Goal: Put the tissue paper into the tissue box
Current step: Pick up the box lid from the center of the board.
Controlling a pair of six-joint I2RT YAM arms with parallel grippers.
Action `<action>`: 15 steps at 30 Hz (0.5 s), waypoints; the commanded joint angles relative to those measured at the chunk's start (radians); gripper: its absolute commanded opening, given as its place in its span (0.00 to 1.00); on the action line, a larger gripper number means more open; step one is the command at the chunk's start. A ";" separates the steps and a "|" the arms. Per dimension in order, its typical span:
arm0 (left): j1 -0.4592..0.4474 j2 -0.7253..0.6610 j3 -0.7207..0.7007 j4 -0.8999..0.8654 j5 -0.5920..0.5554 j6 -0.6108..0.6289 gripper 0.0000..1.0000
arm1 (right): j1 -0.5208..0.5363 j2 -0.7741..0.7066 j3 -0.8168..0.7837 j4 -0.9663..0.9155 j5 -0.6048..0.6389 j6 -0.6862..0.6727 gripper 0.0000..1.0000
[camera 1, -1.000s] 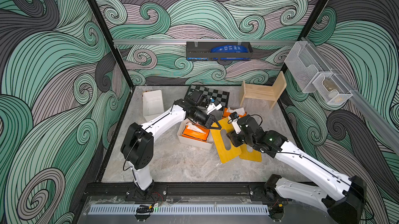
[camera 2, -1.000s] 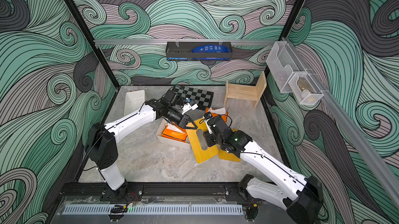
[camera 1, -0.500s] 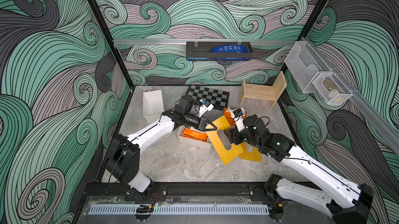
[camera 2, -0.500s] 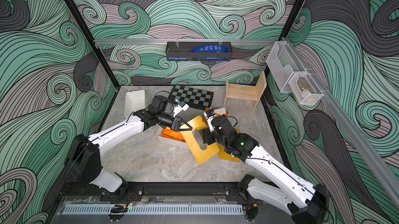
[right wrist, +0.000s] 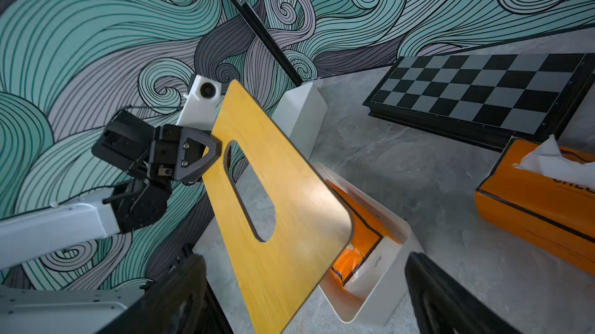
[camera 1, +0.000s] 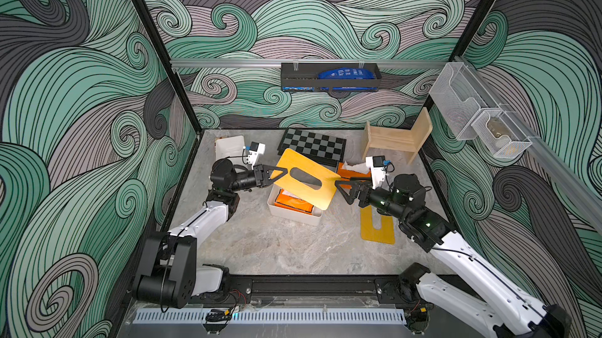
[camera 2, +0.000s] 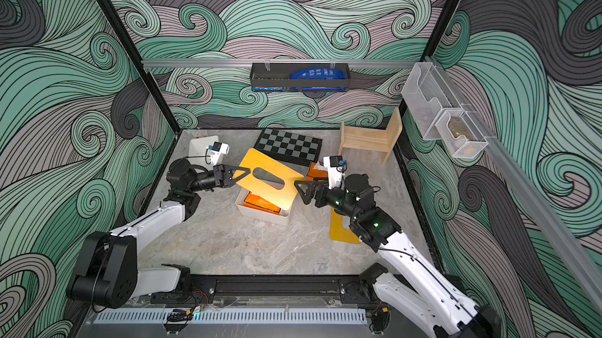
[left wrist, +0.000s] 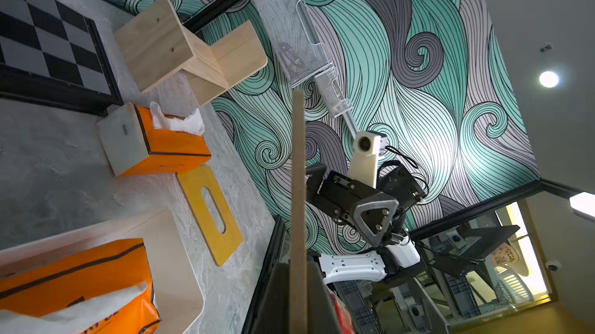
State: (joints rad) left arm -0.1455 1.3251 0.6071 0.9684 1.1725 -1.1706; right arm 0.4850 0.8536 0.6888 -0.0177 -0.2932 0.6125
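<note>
A: Where was the tissue paper at that point?

B: The orange tissue pack (camera 1: 290, 204) lay inside the white tissue box (camera 1: 293, 218), mid-bench. The slotted yellow lid (camera 1: 317, 198) was held tilted above it. A second pack (left wrist: 174, 152) sat on the bench (camera 1: 277, 248) further right and farther back, apart from the box.

A: And the grippers?

B: The left gripper (camera 1: 273, 173) had its jaws clamped on the lid's left short edge. The right gripper (camera 1: 342, 193) hung just beside the lid's right edge, jaws wide apart and holding nothing.

A: So the step in hand was seating the lid?

B: That was my reading. The lid covered most of the pack in both top views, so I could not tell whether the pack lay flat. The left wrist view showed white tissue at its top, probably the tuft meant for the slot.

A: What would doing it well have called for?

B: Levelling the lid first, since it hung tilted, then squaring its edges with the box rim before lowering it. Held by one short edge, the free end could sag or twist. So a slow descent, with the right jaws either steadying that end or bracing the box wall. The slot ought to come down over the tuft, not pinch it. The spare lid (camera 1: 378, 237) lying flat near the right arm was best left alone.
</note>
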 commanded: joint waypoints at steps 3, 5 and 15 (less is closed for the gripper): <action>0.030 0.134 -0.065 0.756 0.018 -0.678 0.00 | -0.124 -0.019 -0.155 0.500 -0.371 0.289 0.99; 0.028 0.216 -0.076 0.939 0.001 -0.828 0.00 | -0.141 -0.018 -0.242 0.710 -0.406 0.409 0.99; 0.025 0.237 -0.122 0.940 -0.060 -0.826 0.00 | -0.145 0.105 -0.375 1.046 -0.413 0.548 0.87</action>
State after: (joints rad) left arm -0.1242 1.5818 0.4740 1.5555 1.0786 -1.3346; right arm 0.3450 0.9470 0.3199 0.8925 -0.6830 1.1202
